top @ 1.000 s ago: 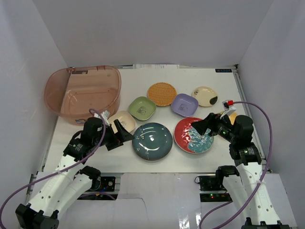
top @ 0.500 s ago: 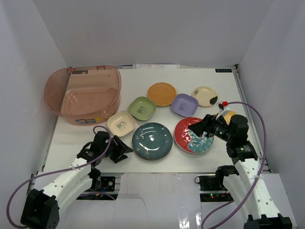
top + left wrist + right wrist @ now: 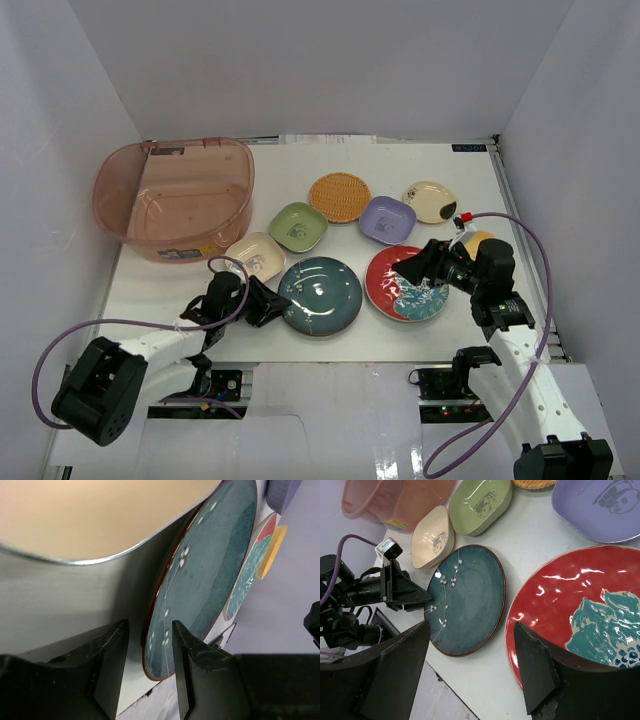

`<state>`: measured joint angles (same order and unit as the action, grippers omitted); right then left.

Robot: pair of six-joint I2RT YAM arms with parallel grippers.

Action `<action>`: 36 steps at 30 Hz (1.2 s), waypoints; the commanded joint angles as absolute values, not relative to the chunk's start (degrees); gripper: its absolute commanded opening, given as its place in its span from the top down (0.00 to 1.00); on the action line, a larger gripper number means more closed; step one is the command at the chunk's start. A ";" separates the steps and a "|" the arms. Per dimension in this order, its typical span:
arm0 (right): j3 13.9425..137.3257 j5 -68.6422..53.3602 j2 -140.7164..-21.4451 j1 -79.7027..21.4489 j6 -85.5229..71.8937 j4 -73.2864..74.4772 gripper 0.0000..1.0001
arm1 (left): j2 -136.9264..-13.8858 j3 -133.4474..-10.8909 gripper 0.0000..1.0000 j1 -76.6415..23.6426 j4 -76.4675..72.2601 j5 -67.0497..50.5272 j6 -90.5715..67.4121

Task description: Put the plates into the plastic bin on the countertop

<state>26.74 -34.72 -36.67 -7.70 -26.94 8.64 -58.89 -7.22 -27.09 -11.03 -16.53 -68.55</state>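
Observation:
The dark teal plate (image 3: 322, 295) lies flat at the near middle of the countertop (image 3: 460, 170). My left gripper (image 3: 272, 301) is low at its left rim. In the left wrist view its open fingers (image 3: 112, 650) stand on either side of the teal plate's rim (image 3: 200, 580). The red-and-teal floral plate (image 3: 405, 284) lies to its right. My right gripper (image 3: 425, 267) hovers open and empty over that plate's left part; its wrist view shows both plates (image 3: 465, 600) (image 3: 585, 610). The plastic bin (image 3: 175, 200) stands at the far left, with no plates in it.
The beige dish (image 3: 256, 257), green dish (image 3: 298, 227), orange woven-look plate (image 3: 340, 196), lavender dish (image 3: 387, 219) and cream dish (image 3: 430, 201) lie behind the large plates. The yellow dish (image 3: 480, 239) is partly hidden by my right arm. White walls enclose the top.
My left gripper has dropped low and moved from beside the beige dish to the teal plate's left rim. My right gripper has shifted slightly over the red plate.

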 commanded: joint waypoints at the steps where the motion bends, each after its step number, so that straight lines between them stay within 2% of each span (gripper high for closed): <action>1: 26.63 -35.86 -37.09 -8.26 -27.77 4.84 0.27 | -63.09 -7.82 0.49 -28.65 -17.13 -13.98 -68.12; 6: 26.28 -35.51 -37.27 -8.61 -28.12 4.48 0.27 | -66.88 -7.65 0.66 -30.58 -19.69 -11.69 -68.64; 7: 26.28 -35.33 -37.18 -8.70 -28.12 4.57 0.27 | -66.71 -7.30 0.77 -30.67 -19.77 -11.43 -68.82; 10: 26.28 -35.25 -37.00 -8.88 -28.21 4.57 0.28 | -64.70 -6.33 0.92 -30.76 -18.90 -10.90 -68.64; 11: 26.19 -35.16 -36.91 -8.88 -28.21 4.57 0.28 | -63.82 -6.15 1.00 -30.85 -18.37 -10.72 -68.73; 17: 26.72 -34.89 -36.12 -9.05 -28.48 4.92 0.28 | -51.26 -6.59 1.00 -30.94 -12.58 -12.65 -68.29; 22: 29.26 -34.28 -35.16 -9.14 -28.48 5.80 0.28 | -40.01 -14.75 1.00 -30.94 -6.61 -16.60 -68.64; 28: 29.97 -34.54 -34.81 -9.14 -28.74 5.98 0.27 | -42.09 -33.99 1.00 -30.76 -3.43 -17.23 -65.49; 32: 30.06 -34.80 -34.54 -9.23 -28.48 6.41 0.27 | -47.27 -46.65 1.00 -27.96 1.39 -13.27 -59.95; 36: 30.06 -34.63 -34.72 -9.23 -27.77 7.21 0.26 | -53.07 -52.20 1.00 -12.87 0.44 -17.91 -58.35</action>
<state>27.64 -34.48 -35.18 -8.78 -28.25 7.16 -50.87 -48.29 -22.02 5.26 -16.91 -59.35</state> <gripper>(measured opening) 0.734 0.170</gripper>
